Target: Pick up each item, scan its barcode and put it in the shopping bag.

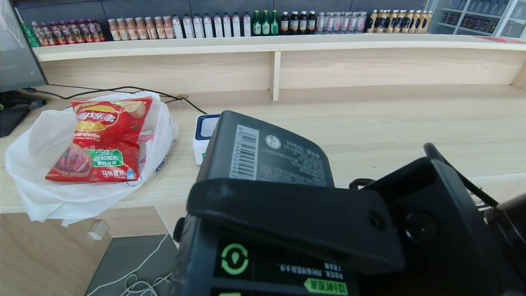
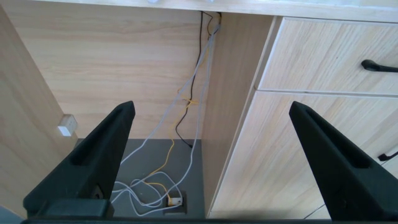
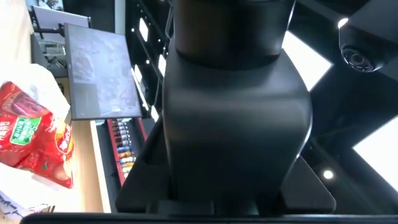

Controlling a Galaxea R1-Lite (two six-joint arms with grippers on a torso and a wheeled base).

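while the right end effector is pressed together on one black bottle, the bottle is raised close under the head camera, above the near edge of the light wooden surface. one white barcode label on the bottle's flat side faces upward. one finger crosses the bottle's upper face as a dark band. just beyond the bottle, one white scanner with a blue-framed window stands on the surface, a black cable running from behind it. to the robot's left lies one crumpled white shopping bag, hanging partly over the surface edge. one red bag of crisps lies flat on it; whether it sits inside the mouth cannot be told. the left end effector is spread wide on nothing, its two fingers held low before the cabinet front below the surface. background: one long row of drink bottles on the rear shelf.
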